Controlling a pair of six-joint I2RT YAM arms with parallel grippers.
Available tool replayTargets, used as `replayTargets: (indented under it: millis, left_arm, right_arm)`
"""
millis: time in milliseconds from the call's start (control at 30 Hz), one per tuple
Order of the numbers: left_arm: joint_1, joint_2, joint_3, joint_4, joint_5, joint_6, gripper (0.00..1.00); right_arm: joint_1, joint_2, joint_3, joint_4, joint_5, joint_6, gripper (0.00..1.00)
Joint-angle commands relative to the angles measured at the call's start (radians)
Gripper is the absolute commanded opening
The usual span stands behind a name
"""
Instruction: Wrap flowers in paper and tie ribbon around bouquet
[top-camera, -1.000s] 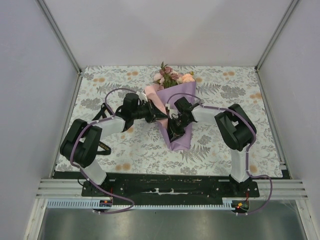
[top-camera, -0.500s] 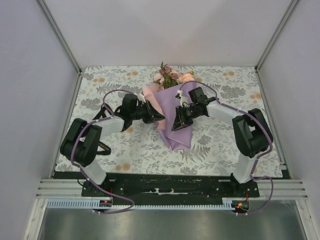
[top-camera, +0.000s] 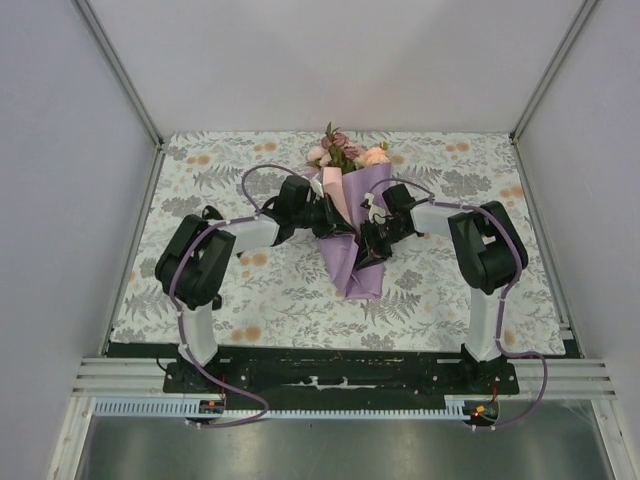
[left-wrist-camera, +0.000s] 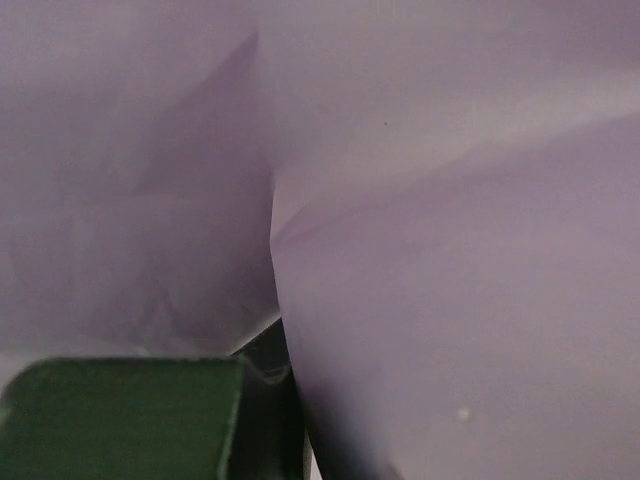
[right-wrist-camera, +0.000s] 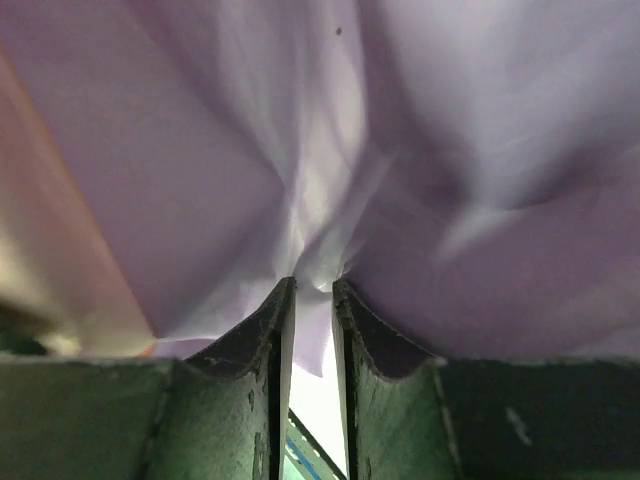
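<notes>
Overhead, the bouquet (top-camera: 365, 185) is seen lying between the grippers, the flowers (top-camera: 345, 155) poking out beyond them. The left gripper (top-camera: 335, 222) is set against the paper (top-camera: 352, 275) from one side and the right gripper (top-camera: 368, 245) from the other, presumably so that the cone is kept rolled. At the left wrist, the paper is spread just ahead; the jaws are shut. At the right wrist, the paper lies just ahead of the partly open fingers (right-wrist-camera: 265, 350).

The lilac paper (top-camera: 352, 265) forms a cone around the pink-peach flowers (top-camera: 345, 154), blooms at the far end.
</notes>
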Motion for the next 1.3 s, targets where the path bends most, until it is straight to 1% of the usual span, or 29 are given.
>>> replayTargets:
  millis: [0, 67, 133, 200, 233, 267, 300, 333, 367, 433, 467, 500, 533, 633, 733, 800, 933, 1133, 1267]
  left_arm:
    - [-0.008, 0.079, 0.083, -0.041, -0.049, 0.060, 0.13]
    - [-0.009, 0.111, 0.104, -0.070, -0.052, 0.094, 0.15]
    - [-0.013, 0.136, 0.119, -0.093, -0.052, 0.126, 0.17]
    - [-0.013, 0.156, 0.132, -0.105, -0.049, 0.143, 0.23]
    - [-0.014, 0.160, 0.135, -0.105, -0.046, 0.148, 0.30]
    - [-0.014, 0.162, 0.136, -0.101, -0.039, 0.148, 0.42]
    - [-0.014, 0.158, 0.135, -0.089, -0.026, 0.146, 0.51]
    - [-0.014, 0.154, 0.130, -0.070, -0.014, 0.137, 0.61]
    - [-0.017, 0.147, 0.121, -0.040, -0.003, 0.126, 0.68]
    - [-0.017, 0.131, 0.095, 0.031, 0.017, 0.087, 0.82]
    - [-0.016, 0.125, 0.083, 0.069, 0.030, 0.064, 0.86]
    - [-0.019, 0.127, 0.075, 0.100, 0.049, 0.044, 0.87]
    - [-0.019, 0.127, 0.075, 0.118, 0.058, 0.031, 0.87]
    - [-0.025, 0.136, 0.070, 0.166, 0.093, 0.010, 0.89]
    - [-0.029, 0.136, 0.064, 0.174, 0.095, 0.019, 0.89]
    - [-0.029, 0.133, 0.048, 0.195, 0.089, 0.014, 0.90]
    - [-0.028, 0.136, 0.044, 0.203, 0.090, 0.011, 0.91]
    - [-0.028, 0.134, 0.037, 0.206, 0.092, 0.016, 0.92]
    - [-0.031, 0.131, 0.031, 0.209, 0.090, 0.019, 0.92]
  right_arm:
    - [0.003, -0.003, 0.003, 0.002, 0.032, 0.003, 0.29]
    - [-0.020, -0.052, -0.011, 0.003, 0.008, 0.009, 0.30]
    - [-0.057, -0.115, -0.020, 0.002, -0.035, 0.008, 0.34]
    - [-0.100, -0.179, -0.028, -0.006, -0.057, -0.003, 0.38]
    - [-0.118, -0.209, -0.032, -0.007, -0.067, -0.010, 0.43]
    - [-0.131, -0.230, -0.032, -0.015, -0.067, -0.018, 0.47]
    - [-0.143, -0.246, -0.029, -0.023, -0.075, -0.030, 0.53]
    - [-0.152, -0.253, -0.025, -0.029, -0.081, -0.040, 0.63]
    - [-0.158, -0.258, -0.022, -0.037, -0.077, -0.044, 0.71]
    - [-0.171, -0.246, -0.012, -0.032, -0.104, -0.047, 0.80]
    - [-0.177, -0.234, -0.006, -0.035, -0.109, -0.038, 0.82]
    - [-0.180, -0.220, 0.001, -0.029, -0.116, -0.029, 0.88]
    - [-0.185, -0.206, 0.003, -0.020, -0.123, -0.014, 0.89]
    - [-0.200, -0.158, 0.027, 0.015, -0.158, 0.051, 0.91]
    - [-0.218, -0.132, 0.058, 0.068, -0.149, 0.101, 0.92]
    - [-0.229, -0.109, 0.084, 0.095, -0.123, 0.130, 0.89]
    - [-0.250, -0.057, 0.136, 0.149, -0.087, 0.196, 0.70]
    - [-0.254, 0.004, 0.207, 0.210, -0.078, 0.266, 0.67]
    - [-0.252, 0.038, 0.225, 0.210, -0.017, 0.258, 0.64]
